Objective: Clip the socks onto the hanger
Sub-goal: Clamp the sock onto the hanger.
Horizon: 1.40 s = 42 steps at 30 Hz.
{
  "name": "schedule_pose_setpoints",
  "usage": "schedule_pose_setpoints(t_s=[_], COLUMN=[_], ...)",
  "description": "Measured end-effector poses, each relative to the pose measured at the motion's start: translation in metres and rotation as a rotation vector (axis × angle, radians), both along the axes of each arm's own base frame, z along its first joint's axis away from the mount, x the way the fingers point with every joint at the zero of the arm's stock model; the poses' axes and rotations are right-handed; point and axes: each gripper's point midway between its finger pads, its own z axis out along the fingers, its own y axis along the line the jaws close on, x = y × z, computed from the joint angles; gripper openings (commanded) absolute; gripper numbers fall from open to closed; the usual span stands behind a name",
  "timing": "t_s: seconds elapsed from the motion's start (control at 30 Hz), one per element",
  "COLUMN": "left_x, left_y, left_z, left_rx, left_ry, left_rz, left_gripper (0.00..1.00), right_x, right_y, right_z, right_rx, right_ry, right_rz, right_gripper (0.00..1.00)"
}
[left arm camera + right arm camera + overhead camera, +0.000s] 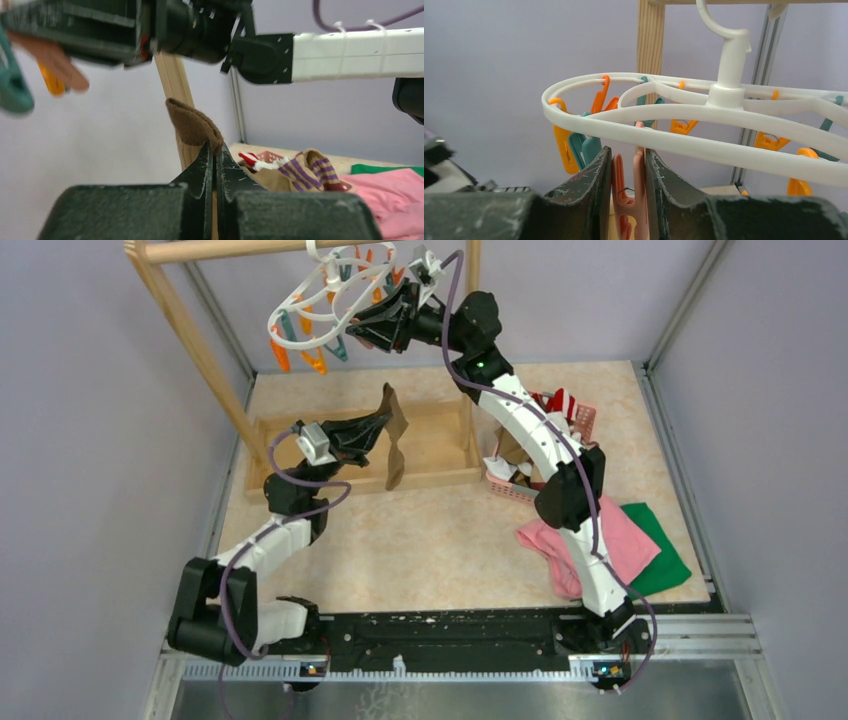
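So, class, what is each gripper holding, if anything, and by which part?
Left gripper: the brown sock, pinched near its upper end. Right gripper: a pink clip on the hanger, squeezed at its upper part.

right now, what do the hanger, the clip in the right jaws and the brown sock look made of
hanger: probably plastic, smooth glossy white, moulded shape.
clip: probably plastic too, smooth salmon-pink, slight sheen.
sock: knitted fabric, matte brown, fuzzy ribbed texture, bends softly.
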Motion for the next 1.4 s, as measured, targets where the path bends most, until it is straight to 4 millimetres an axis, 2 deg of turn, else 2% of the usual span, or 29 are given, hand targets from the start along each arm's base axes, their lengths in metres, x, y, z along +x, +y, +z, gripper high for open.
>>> schedule_pose_setpoints(t_s=[0.1,0.23,0.47,0.8,1.13,1.4], left_x=[-0.016,-0.012,0.017,0.032,0.060,0.072], left_y=[-0.002,0.010,0.010,-0.009,0.009,-0.001], left_z=[0.024,0.038,0.020,0.015,-0.007,-0.010], left_rx=[0.023,0.031,0.095,0.148,0.141,0.157], left_ry=[-0.151,-0.239,-0.171,-0.152,-0.057,-0.061], left_rz=[0.081,0.203,0.317,0.467,0.648,0.753], left_gripper=[0.00,0.00,0.00,0.00,0.00,0.00], right_x=[0.002,0.006,0.013,0.014,0.013,0.013], right_y=[0.000,0.001,0.003,0.008,0.007,0.007], right_z=[-0.002,-0.004,-0.009,-0.011,-0.009,-0.009], right_rx=[-0.007,-0.013,-0.029,-0.043,-0.044,-0.044], right_ry=[0.003,0.009,0.031,0.063,0.068,0.072], right_rz=[-0.009,-0.028,-0.065,-0.098,-0.100,-0.098], right_gripper=[0.10,0.10,0.09,0.09,0.09,0.09])
